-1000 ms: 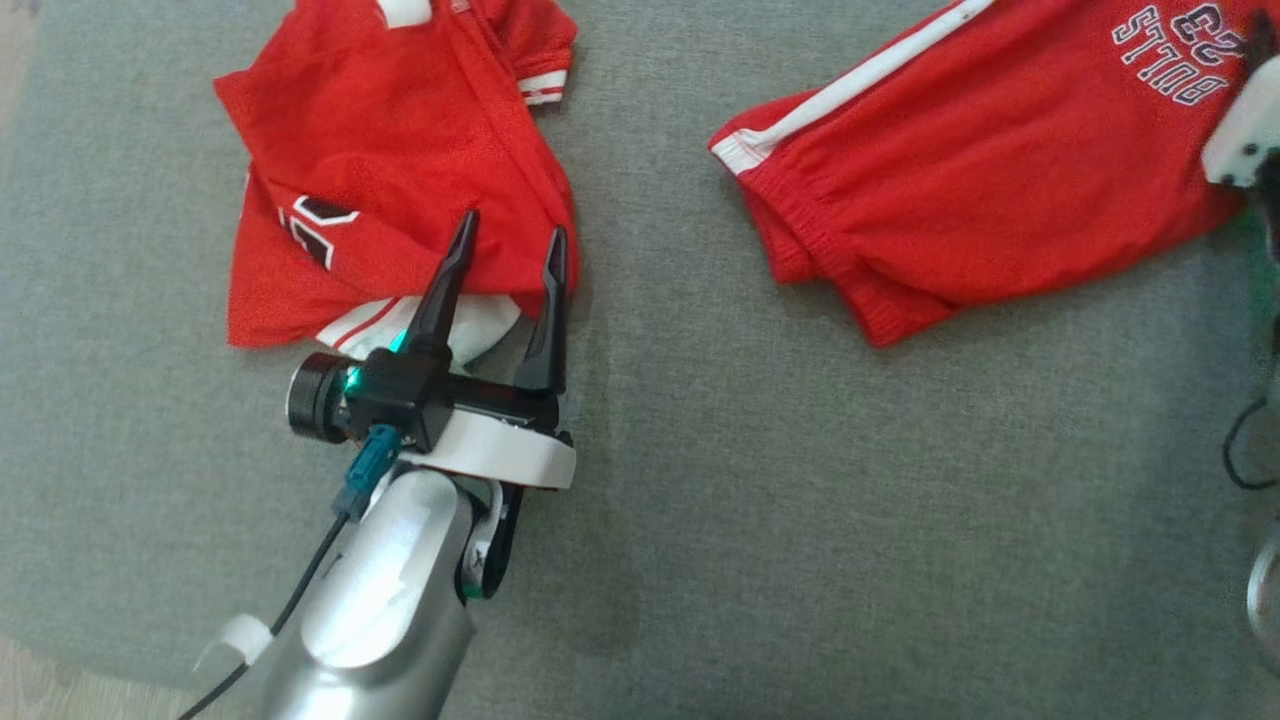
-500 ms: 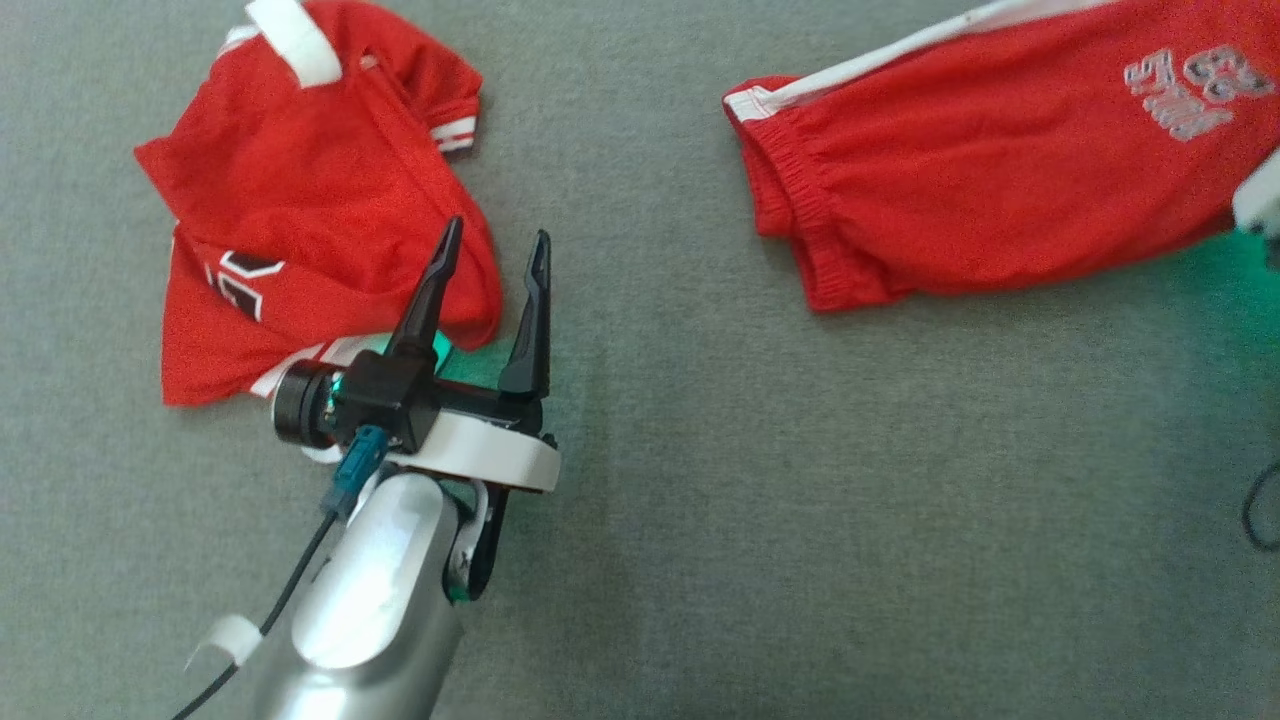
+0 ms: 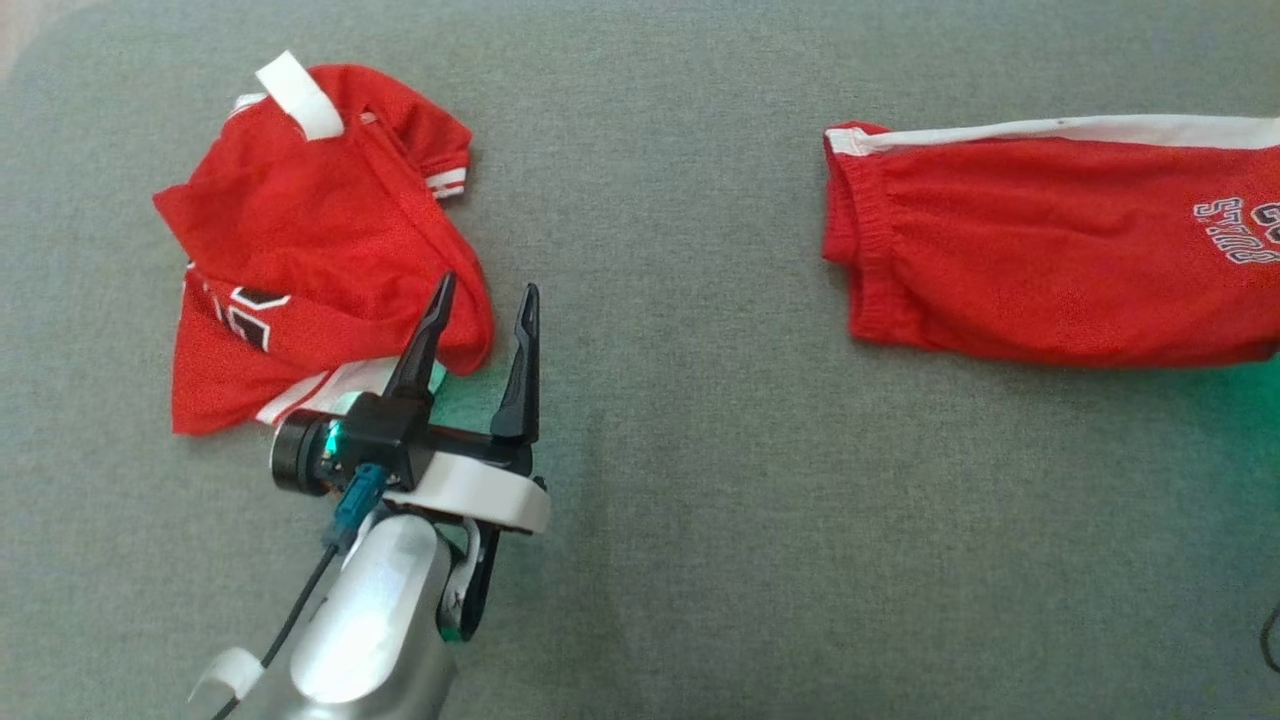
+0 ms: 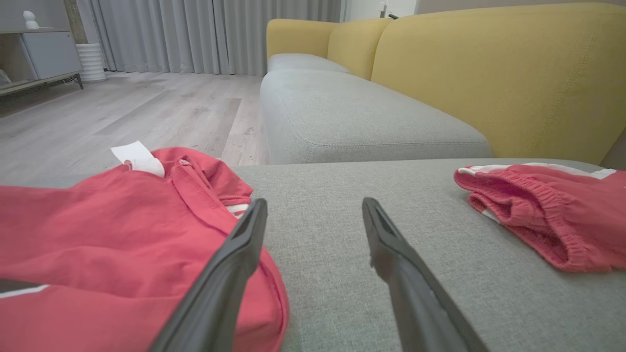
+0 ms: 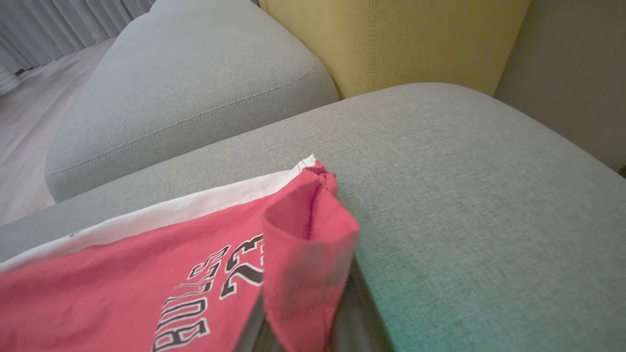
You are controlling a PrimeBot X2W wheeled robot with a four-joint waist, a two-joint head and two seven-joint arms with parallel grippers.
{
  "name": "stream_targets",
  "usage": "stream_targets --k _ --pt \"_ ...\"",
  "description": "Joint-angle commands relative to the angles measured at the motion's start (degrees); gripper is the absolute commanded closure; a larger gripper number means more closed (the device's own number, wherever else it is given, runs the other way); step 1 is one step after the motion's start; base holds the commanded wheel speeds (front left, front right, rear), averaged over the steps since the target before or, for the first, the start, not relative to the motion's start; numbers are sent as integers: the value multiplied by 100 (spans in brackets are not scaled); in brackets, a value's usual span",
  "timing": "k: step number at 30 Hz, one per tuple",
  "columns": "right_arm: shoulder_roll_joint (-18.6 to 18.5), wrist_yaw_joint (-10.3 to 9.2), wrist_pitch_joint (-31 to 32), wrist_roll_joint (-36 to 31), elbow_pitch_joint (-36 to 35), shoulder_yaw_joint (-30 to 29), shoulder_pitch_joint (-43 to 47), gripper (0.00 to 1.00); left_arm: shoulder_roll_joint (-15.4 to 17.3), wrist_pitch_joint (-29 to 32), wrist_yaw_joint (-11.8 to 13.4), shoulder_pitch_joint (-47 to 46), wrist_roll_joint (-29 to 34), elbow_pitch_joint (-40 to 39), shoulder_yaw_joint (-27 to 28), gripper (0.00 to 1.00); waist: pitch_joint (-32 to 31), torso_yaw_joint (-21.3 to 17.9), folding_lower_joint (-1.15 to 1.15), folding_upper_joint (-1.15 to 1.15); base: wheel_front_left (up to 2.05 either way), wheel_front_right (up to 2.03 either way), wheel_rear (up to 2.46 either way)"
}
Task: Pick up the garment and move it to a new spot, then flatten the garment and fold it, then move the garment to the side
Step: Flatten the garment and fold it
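Red shorts with a white side stripe and "BULLS 23" print lie stretched out at the right of the grey cushion. In the right wrist view a corner of the shorts drapes over my right gripper, which is shut on the fabric with its fingers mostly hidden. A crumpled red jersey lies at the left. My left gripper stands open at the jersey's right edge, holding nothing. In the left wrist view its left finger overlaps the jersey; the shorts lie far to the right.
A yellow sofa back rises behind the cushion, and a second grey seat extends beyond it. Wooden floor lies past the cushion's left end. Bare grey fabric separates the two garments.
The head camera has shifted. The shorts have been drawn to the right, away from the jersey, and now lie straighter. The left gripper stays open beside the jersey.
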Motion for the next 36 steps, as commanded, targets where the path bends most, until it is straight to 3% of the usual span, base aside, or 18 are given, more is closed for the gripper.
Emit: stream_targets --k 1,9,26,36 --pt "-130 -5 -72 -38 -242 53 -80 100 63 -46 -26 22 56 -146 220 0 -17 21 1 0 0 0 0" --pt "78 -5 -225 4 -392 35 -104 100 61 -46 -41 119 82 -81 243 0 -171 98 1 0 0 0 0" --pt "664 -5 -390 647 -1343 1625 102 100 47 -46 -15 326 38 -33 269 0 -719 234 1 0 0 0 0" --pt "976 -5 -475 805 -1137 2701 57 100 36 -46 -17 375 -13 -10 213 0 -715 505 1 0 0 0 0"
